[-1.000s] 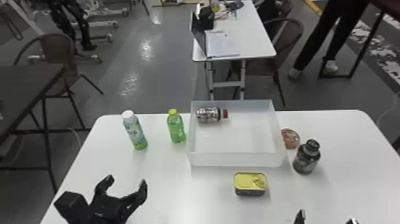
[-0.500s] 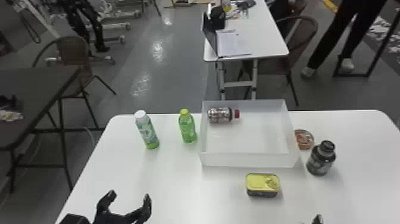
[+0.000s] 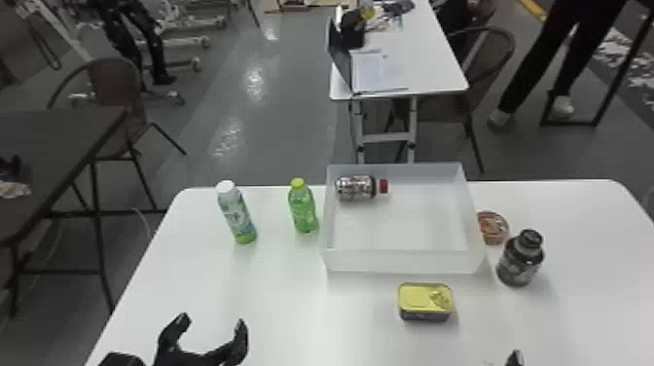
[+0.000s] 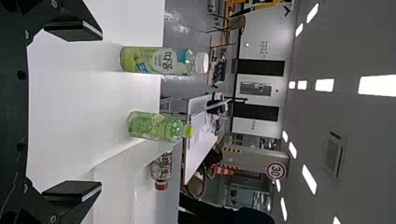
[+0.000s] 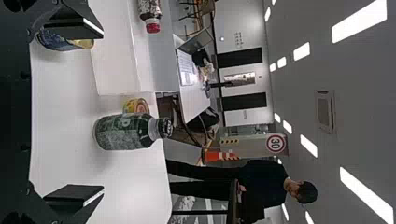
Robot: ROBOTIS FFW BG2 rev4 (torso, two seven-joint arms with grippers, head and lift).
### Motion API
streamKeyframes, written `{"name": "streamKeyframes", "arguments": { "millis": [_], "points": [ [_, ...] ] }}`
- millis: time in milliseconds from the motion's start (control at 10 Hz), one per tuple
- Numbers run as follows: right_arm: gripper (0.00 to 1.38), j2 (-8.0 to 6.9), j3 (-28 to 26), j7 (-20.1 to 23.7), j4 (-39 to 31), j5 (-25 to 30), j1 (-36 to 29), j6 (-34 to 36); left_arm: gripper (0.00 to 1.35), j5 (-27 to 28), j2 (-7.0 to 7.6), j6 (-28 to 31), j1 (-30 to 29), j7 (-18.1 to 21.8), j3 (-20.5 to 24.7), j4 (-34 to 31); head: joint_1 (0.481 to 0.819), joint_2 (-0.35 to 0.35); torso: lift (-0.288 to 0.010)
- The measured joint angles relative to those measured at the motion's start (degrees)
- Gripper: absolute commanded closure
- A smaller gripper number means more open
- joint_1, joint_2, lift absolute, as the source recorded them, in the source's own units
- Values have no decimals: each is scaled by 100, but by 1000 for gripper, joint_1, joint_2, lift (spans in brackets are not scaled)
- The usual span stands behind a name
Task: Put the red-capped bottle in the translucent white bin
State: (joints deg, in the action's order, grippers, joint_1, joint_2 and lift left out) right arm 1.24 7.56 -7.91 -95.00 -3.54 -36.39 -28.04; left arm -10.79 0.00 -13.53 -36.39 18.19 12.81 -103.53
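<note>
Holds left gripper and right gripper wide open, nothing in either, with red-capped bottle lying on its side in translucent white bin

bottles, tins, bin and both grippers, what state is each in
red-capped bottle, on its side inside the bin, capped
translucent white bin, open-topped, upright
white-capped bottle, upright, capped
yellow-capped bottle, upright, capped
dark bottle, upright, capped
rectangular tin, flat, lid on
round tin, upright
left gripper, jaws open, empty
right gripper, jaws open, empty
</note>
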Motion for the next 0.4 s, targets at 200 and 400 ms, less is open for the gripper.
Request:
{"name": "streamKeyframes", "arguments": {
  "millis": [200,400],
  "points": [
    [124,-1,0,0,-5,26,0,0,170,-15,0,43,0,0,-8,1,695,165,-18],
    [125,-1,0,0,-3,22,0,0,168,-39,0,77,6,0,-25,11,695,163,-18]
  ]
}}
